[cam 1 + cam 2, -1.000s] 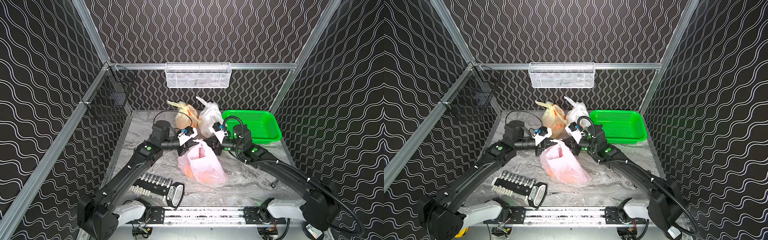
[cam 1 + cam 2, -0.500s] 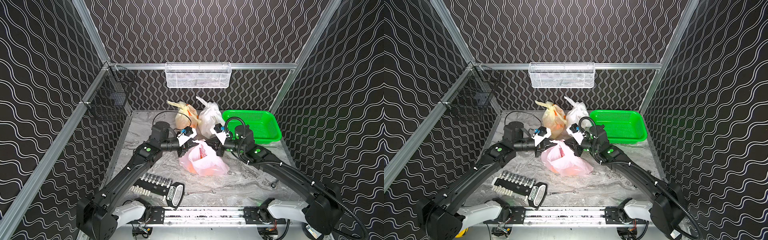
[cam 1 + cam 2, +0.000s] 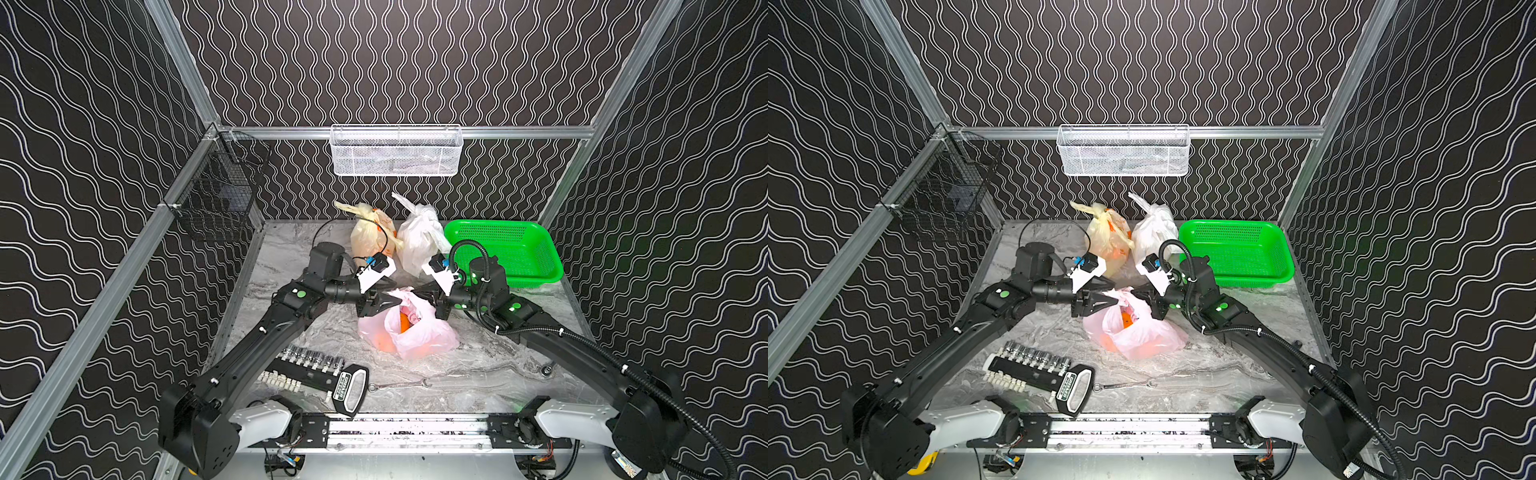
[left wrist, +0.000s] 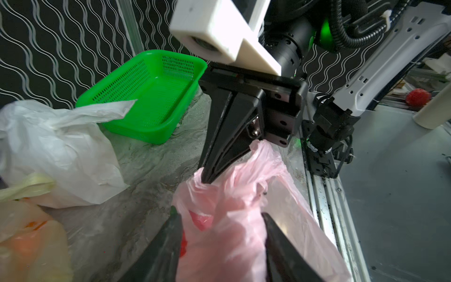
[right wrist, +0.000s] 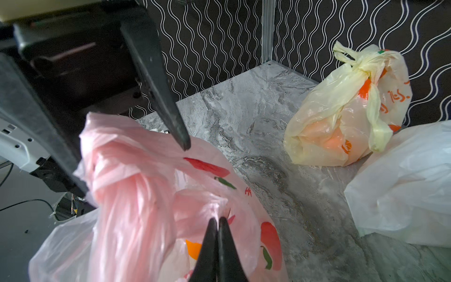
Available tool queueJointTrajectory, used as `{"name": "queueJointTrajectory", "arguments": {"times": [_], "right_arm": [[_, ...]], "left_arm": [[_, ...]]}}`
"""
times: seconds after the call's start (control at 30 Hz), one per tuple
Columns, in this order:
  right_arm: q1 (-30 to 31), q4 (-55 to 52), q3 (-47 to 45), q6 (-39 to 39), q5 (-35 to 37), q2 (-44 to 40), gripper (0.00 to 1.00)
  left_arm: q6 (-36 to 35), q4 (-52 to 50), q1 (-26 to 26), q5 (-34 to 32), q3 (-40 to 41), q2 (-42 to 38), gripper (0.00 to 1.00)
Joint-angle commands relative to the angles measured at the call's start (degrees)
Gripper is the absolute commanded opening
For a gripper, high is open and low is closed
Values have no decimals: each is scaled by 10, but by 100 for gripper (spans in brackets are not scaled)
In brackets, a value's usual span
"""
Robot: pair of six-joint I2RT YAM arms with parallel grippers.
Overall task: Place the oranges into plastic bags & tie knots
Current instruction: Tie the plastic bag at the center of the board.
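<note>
Left gripper (image 4: 219, 213): jaws spread wide, straddling the bunched plastic at the neck of the pink bag (image 3: 419, 336) without pinching it. Right gripper (image 5: 218, 219) is clamped shut on a fold of that same bag's handle, so it's the only one actually holding anything.

The pink bag sits on the marble tabletop (image 3: 478, 374) in the middle of both top views, between the two grippers. You can see oranges (image 3: 405, 322) through its mouth, which looks pretty gaping from above. The right wrist view shows the handles bunched up at the grippers, so I'd call that a knot not yet formed.

Further back, in the upper middle of both top views, the yellowish bag (image 5: 341, 127) has a proper knot (image 5: 360, 70) with tails poking out and orange fruit showing through. The white bag (image 3: 419, 245) just right of it looks tied too, though I can't see inside. No loose oranges show in the green basket (image 3: 532, 280), at right of centre.

My read: two bags done, fruit all bagged, and what's left is tying the knot on the pink one.
</note>
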State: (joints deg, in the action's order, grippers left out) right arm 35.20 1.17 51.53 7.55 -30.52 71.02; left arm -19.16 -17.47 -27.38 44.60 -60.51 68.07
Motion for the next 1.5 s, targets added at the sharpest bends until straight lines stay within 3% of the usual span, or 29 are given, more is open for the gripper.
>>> {"name": "queueJointTrajectory", "arguments": {"times": [0.0, 0.1, 0.3, 0.4, 0.67, 0.87, 1.17, 1.27, 1.37, 1.47], "right_arm": [[0, -6, 2, 8, 5, -4, 0], [0, -4, -3, 8, 8, -6, 0], [0, -2, -6, 8, 12, -10, 0], [0, -2, -6, 11, 10, -10, 0], [0, -3, -3, 11, 7, -9, 0], [0, -5, -6, 11, 11, -10, 0], [0, -3, -6, 8, 19, -11, 0], [0, -8, -1, 8, 23, -10, 0], [0, -3, -2, 3, 38, -15, 0], [0, 21, -16, -18, 80, -31, 0]], "left_arm": [[11, -8, 2, -61, 0, -23, 84], [6, -38, 3, -92, 15, -56, 91], [33, -63, 3, -172, 68, -147, 95], [38, -63, 4, -175, 91, -167, 95], [25, -68, 3, -158, 73, -128, 74], [25, -66, 4, -140, 67, -133, 61], [18, -81, 3, -137, 71, -139, 34], [16, -78, 4, -136, 74, -143, 21], [10, -87, 4, -133, 70, -144, 0], [1, -101, 4, -133, 66, -148, 0]]}}
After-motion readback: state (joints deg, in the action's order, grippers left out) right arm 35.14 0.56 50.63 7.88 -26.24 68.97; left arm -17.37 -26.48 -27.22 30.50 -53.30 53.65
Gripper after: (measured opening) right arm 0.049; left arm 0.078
